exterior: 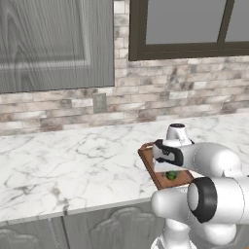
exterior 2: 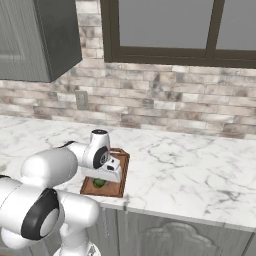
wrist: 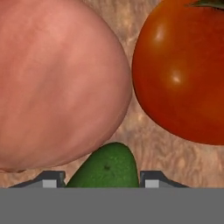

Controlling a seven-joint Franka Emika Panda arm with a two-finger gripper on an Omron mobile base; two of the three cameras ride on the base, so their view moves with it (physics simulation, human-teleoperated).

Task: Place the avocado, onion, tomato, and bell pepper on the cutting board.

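The white robot arm reaches down over the near edge of the marble counter (exterior: 73, 160), its two-finger gripper (wrist: 103, 179) low over the brown wooden cutting board (exterior: 154, 171) with the raised rim. The small dark green avocado (wrist: 106, 168) sits on the board right between the two dark fingertips (wrist: 50, 179); I cannot tell whether they press it or stand just clear of it. Just beyond the avocado lies the big pale peach-pink onion (wrist: 57, 83), touching it, and beside the onion the round orange-red tomato (wrist: 181, 70), both on the wood. Behind the counter runs a stone-tile wall (exterior 2: 165, 100) under a dark-framed window (exterior 2: 170, 27).
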